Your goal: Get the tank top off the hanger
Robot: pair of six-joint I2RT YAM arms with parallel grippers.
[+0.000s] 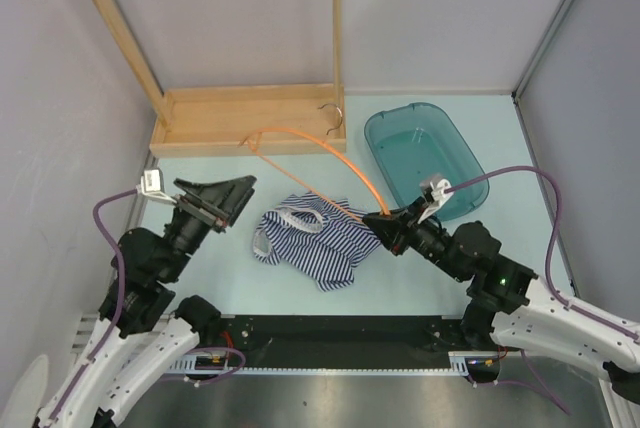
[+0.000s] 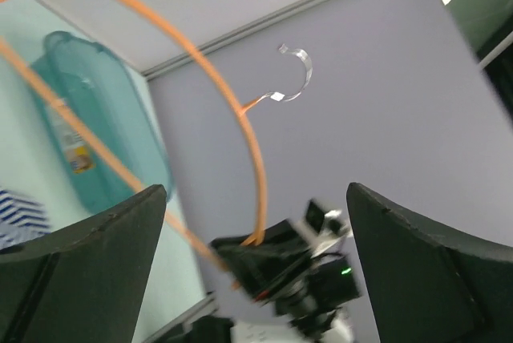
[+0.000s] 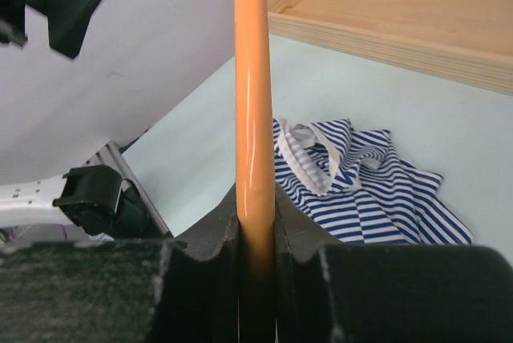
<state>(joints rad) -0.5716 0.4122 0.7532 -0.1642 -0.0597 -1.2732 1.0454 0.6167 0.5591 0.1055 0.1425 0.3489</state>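
The striped tank top (image 1: pixel 315 238) lies crumpled on the table between the arms; it also shows in the right wrist view (image 3: pixel 369 191). The orange hanger (image 1: pixel 300 134) is held in the air above the top's far right edge, with its grey hook (image 1: pixel 335 113) by the wooden rack. No cloth shows on the hanger. My right gripper (image 1: pixel 382 224) is shut on one end of the hanger (image 3: pixel 250 119), jaws tight around the bar (image 3: pixel 256 227). My left gripper (image 1: pixel 238 200) is open and empty, raised left of the top and facing the hanger (image 2: pixel 258 159).
A wooden rack base (image 1: pixel 250 118) with two upright posts stands at the back. A teal plastic bin (image 1: pixel 425 153) sits at the back right, just behind my right gripper. Grey walls close in both sides.
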